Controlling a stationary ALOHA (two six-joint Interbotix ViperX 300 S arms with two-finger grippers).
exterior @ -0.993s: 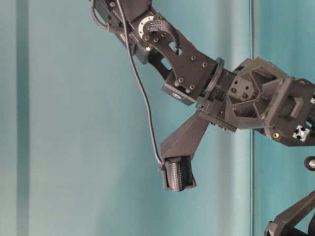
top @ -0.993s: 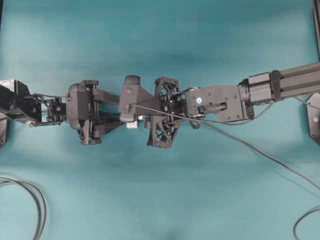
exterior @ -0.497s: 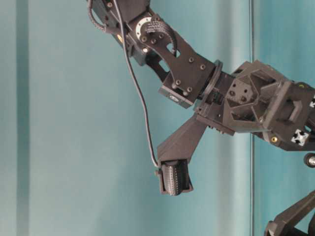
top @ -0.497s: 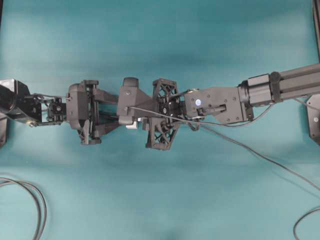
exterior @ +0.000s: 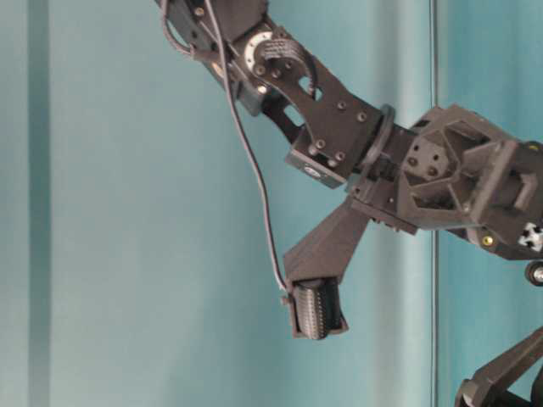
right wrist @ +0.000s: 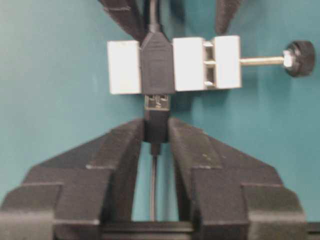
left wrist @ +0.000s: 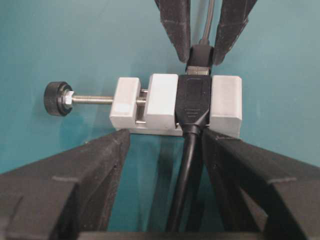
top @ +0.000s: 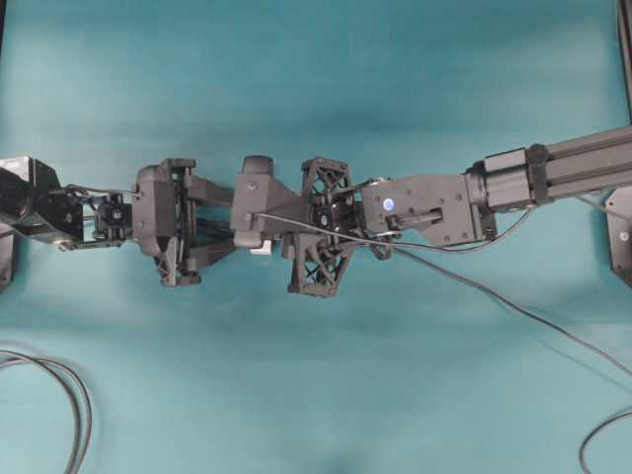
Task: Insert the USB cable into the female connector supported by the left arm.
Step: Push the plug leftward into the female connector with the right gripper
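**Plug lined up at the mouth of the clamped connector**

From the left of the overhead view, the left arm (top: 59,209) reaches toward the middle. Its left hand (left wrist: 165,165) is spread wide, its fingers (left wrist: 70,185) flanking the female connector (left wrist: 162,102) from below; whether they touch it I cannot tell. The white block's screw rod and black knob (left wrist: 56,98) stick out sideways, across the line of the arms. In the block's black socket band the long axis runs along that line.

The USB cable (right wrist: 156,125) has its plug pointing straight at the socket, metal tip at the opening; its depth inside cannot be told. The right hand (right wrist: 156,132) pinches the plug between both fingertips. The cable trails off right over the teal worktop (top: 316,79). Looped black cables (top: 59,395) lie at the lower left corner, well apart.
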